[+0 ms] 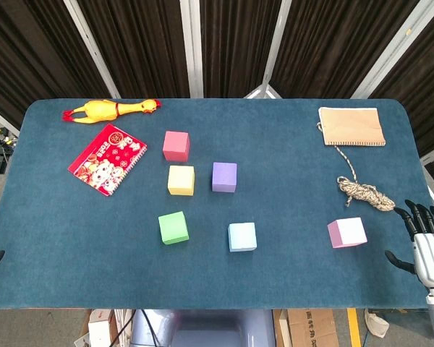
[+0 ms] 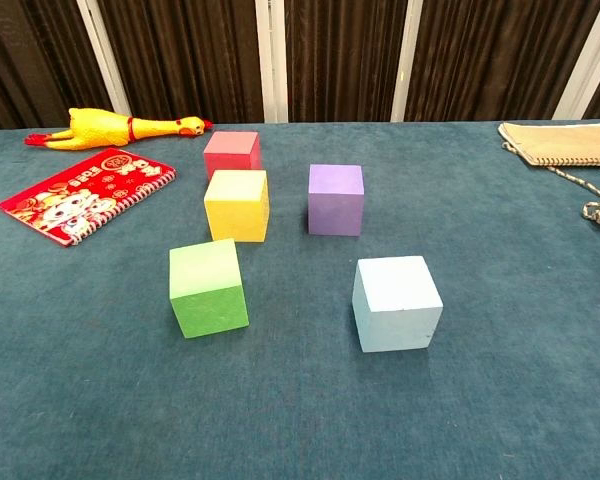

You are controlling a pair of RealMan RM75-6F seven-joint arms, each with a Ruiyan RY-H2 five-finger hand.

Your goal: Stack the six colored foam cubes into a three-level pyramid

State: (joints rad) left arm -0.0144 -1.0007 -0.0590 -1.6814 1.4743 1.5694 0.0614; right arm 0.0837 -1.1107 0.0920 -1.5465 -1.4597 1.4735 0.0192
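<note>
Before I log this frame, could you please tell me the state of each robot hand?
Left robot hand: only its fingertips in view, at the left edge.
Right robot hand: open, holding nothing, at the table's right edge.

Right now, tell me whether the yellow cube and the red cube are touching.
Apart. The head view shows a strip of blue table between the red cube and the yellow cube; in the chest view the yellow one overlaps the red, hiding the gap.

A blue felt-covered table (image 1: pixel 58 238) is seen carrying six foam cubes, none stacked: red cube (image 1: pixel 176 145), yellow cube (image 1: pixel 181 180), purple cube (image 1: pixel 224 177), green cube (image 1: pixel 173 228), light blue cube (image 1: pixel 242 236), and, well apart to the right, pink cube (image 1: pixel 347 232). A rubber chicken (image 1: pixel 112 109), red notebook (image 1: pixel 107 159), tan notebook (image 1: pixel 351 126) and coiled cord (image 1: pixel 364 191) are also laid there.
</note>
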